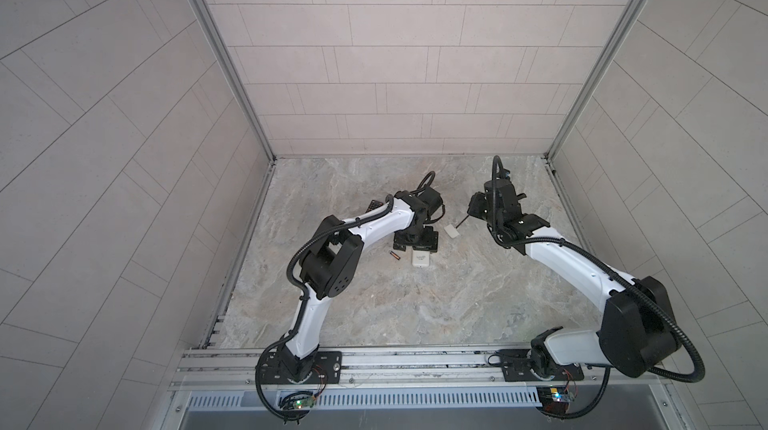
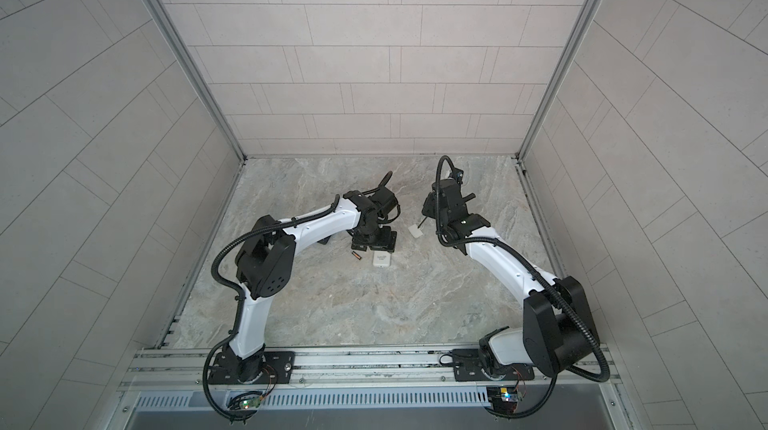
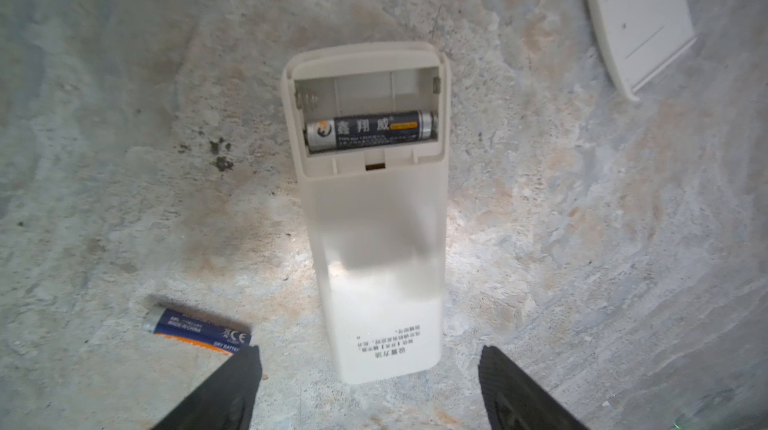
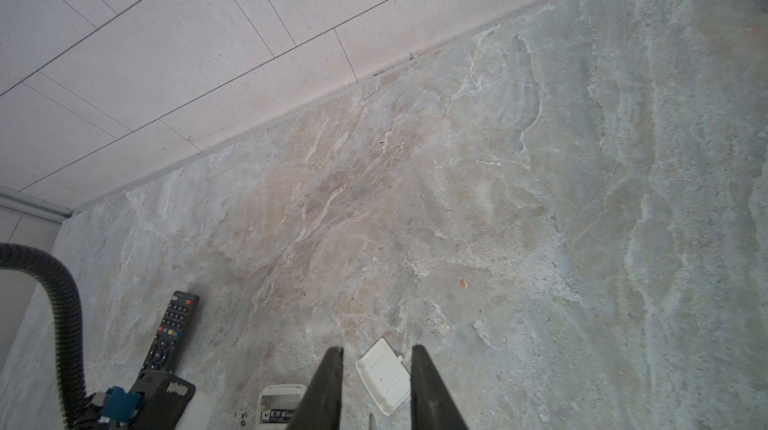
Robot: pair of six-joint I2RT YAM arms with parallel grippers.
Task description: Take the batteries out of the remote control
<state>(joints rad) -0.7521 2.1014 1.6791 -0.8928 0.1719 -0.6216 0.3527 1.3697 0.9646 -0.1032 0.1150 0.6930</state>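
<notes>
The white remote [image 3: 370,208] lies back-up on the worktop [image 3: 582,241], one battery [image 3: 371,130] seated in its open compartment, another battery [image 3: 198,330] loose just beside it. The left gripper [image 3: 370,386] hovers over the remote, spread wide and empty. The right gripper [image 4: 376,390], nearly closed and empty, hangs near the white cover [image 4: 384,374].

White arm links [image 1: 309,316], black joints, ribbed cables.

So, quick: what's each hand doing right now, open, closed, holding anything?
Left hand: open, empty, above the white remote.
Right hand: nearly closed, a narrow gap between its fingers, holding nothing visible.
</notes>
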